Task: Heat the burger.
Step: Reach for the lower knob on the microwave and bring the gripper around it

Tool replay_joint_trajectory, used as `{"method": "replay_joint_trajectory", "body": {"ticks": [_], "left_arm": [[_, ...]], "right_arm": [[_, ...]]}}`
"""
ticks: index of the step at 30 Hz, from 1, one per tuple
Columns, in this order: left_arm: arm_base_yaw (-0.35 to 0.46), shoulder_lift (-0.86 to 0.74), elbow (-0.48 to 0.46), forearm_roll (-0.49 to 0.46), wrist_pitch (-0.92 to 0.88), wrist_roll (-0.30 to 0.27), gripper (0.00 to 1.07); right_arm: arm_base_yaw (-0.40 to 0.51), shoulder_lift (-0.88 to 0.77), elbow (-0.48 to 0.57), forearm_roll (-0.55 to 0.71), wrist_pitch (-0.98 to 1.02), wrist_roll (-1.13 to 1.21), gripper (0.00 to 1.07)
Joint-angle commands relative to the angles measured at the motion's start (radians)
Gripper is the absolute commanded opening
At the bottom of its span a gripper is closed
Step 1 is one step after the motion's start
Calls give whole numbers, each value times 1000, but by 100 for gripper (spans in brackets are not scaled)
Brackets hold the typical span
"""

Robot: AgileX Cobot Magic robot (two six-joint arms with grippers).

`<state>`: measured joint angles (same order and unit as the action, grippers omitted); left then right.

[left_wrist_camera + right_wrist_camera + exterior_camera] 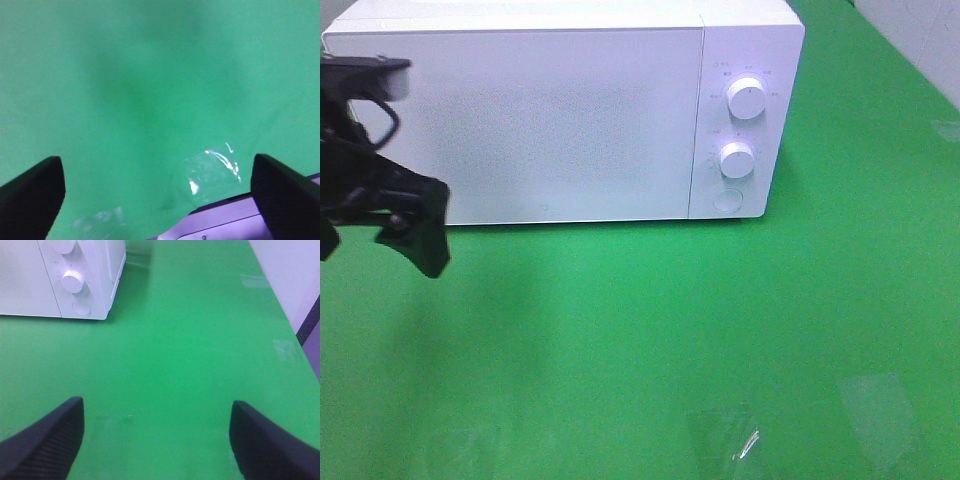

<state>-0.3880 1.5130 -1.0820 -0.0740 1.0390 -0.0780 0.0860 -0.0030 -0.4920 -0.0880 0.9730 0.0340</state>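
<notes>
No burger shows in any view; it is hidden or out of view. A white microwave [520, 120] stands at the back of the green table with its door shut, and its right end shows in the right wrist view [95, 275]. My left gripper [380, 250] hangs open and empty above the table in front of the microwave's left end; in the left wrist view [157, 200] it holds nothing. My right gripper [157, 445] is open and empty over bare green cloth, to the right of the microwave; it is outside the exterior view.
The microwave panel has two white knobs [747, 98] [737, 159] and a round button [726, 200]. Clear tape patches [725, 440] [875, 405] lie on the cloth near the front edge. The table's right edge [295, 335] is close to the right gripper.
</notes>
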Motion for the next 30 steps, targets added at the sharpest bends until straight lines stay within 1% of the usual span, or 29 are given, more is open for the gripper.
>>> {"method": "replay_joint_trajectory", "body": {"ticks": [1, 2, 3, 4, 5, 6, 7, 9, 10, 11, 12, 13, 14, 15, 16, 17, 20, 22, 23, 24, 25, 26, 27, 28, 29, 30], "left_arm": [[136, -88, -2, -6, 79, 39, 95], [136, -88, -2, -6, 79, 39, 95], [171, -109, -2, -6, 92, 49, 95], [238, -150, 0, -2, 110, 65, 95], [238, -150, 0, -2, 110, 65, 95], [300, -188, 9, -2, 123, 78, 95], [300, -188, 9, -2, 123, 78, 95], [425, -277, 70, -2, 128, 78, 95], [425, -277, 70, -2, 128, 78, 95], [464, -328, 118, -3, 119, 70, 95], [464, -328, 118, -3, 119, 70, 95], [481, -387, 162, 1, 116, 70, 95], [481, -387, 162, 1, 116, 70, 95], [481, -448, 209, 5, 116, 70, 95], [481, -448, 209, 5, 116, 70, 95], [481, -503, 250, 5, 116, 70, 95], [481, -528, 268, 5, 116, 71, 95], [481, -652, 359, 17, 101, 78, 95], [481, -652, 359, 17, 101, 78, 95], [481, -707, 400, 17, 85, 78, 95], [481, -707, 400, 17, 85, 78, 95], [481, -763, 440, 17, 67, 78, 95], [481, -763, 440, 17, 67, 78, 95], [481, -819, 478, 17, 50, 72, 95], [481, -819, 478, 17, 50, 72, 95], [481, -883, 517, 16, 40, 72, 95]], "right_arm": [[-4, -28, 1, -3, -12, 4, 76], [-4, -28, 1, -3, -12, 4, 76], [-4, -28, 1, -3, -12, 4, 76], [-4, -28, 1, -3, -12, 4, 76], [-4, -28, 1, -3, -12, 4, 76], [-4, -28, 1, -3, -12, 4, 76], [-4, -28, 1, -3, -12, 4, 76], [-4, -28, 1, -3, -12, 4, 76], [-4, -28, 1, -3, -12, 4, 76], [-4, -28, 1, -3, -12, 4, 76], [-4, -28, 1, -3, -12, 4, 76], [-4, -28, 1, -3, -12, 4, 76], [-4, -28, 1, -3, -12, 4, 76], [-4, -28, 1, -3, -12, 4, 76], [-4, -28, 1, -3, -12, 4, 76], [-4, -28, 1, -3, -12, 4, 76], [-4, -28, 1, -3, -12, 4, 76], [-4, -28, 1, -3, -12, 4, 76], [-4, -28, 1, -3, -12, 4, 76], [-4, -28, 1, -3, -12, 4, 76], [-4, -28, 1, -3, -12, 4, 76], [-4, -28, 1, -3, -12, 4, 76], [-4, -28, 1, -3, -12, 4, 76], [-4, -28, 1, -3, -12, 4, 76], [-4, -28, 1, -3, -12, 4, 76], [-4, -28, 1, -3, -12, 4, 76]]}}
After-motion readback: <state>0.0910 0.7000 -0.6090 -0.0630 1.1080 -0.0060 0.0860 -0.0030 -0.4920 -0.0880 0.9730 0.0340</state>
